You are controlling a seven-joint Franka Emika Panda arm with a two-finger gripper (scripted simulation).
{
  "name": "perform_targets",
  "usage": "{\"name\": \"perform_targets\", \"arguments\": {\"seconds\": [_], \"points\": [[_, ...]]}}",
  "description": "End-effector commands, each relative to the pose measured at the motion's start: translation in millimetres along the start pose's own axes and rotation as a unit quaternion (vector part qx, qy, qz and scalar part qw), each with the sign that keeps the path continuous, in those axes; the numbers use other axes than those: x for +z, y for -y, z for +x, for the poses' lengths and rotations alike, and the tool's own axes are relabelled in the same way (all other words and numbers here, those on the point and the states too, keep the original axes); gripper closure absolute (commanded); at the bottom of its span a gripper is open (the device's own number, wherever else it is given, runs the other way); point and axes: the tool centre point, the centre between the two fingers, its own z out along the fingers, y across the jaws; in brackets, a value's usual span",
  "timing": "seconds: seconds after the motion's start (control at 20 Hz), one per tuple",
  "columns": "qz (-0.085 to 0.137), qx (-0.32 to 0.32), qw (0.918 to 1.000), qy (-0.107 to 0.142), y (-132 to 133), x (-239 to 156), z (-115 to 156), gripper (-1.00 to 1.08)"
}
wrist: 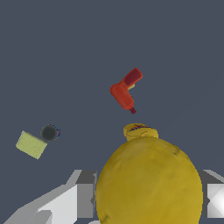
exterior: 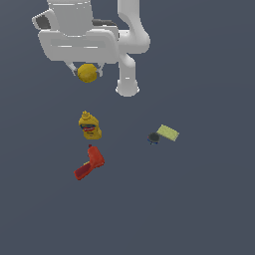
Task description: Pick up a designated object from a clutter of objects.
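Between end effector (exterior: 88, 72) fingers — yellow ball (exterior: 87, 73), gripped

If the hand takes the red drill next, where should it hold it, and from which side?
Probably by the thicker body of the red power drill, coming from straight above. It lies flat and bent like an L, clear of the mustard bottle. The hand must first release the yellow ball.

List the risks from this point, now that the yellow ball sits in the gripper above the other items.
1. The yellow ball is round, and the gripper touches only its sides, so it may slip out.
2. If it falls, it could land among the mustard bottle and red drill on the surface below and roll off.
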Motion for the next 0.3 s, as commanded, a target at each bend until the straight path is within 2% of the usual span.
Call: {"name": "perform_targets", "arguments": {"seconds": [0.0,0.25], "points": [[0.000,0.000,1.0000,0.000,-3.5,-8.8,-2.0,1.08],[0.000,0.000,1.0000,0.000,-6.0,-14.8,-2.5,1.08]]}}
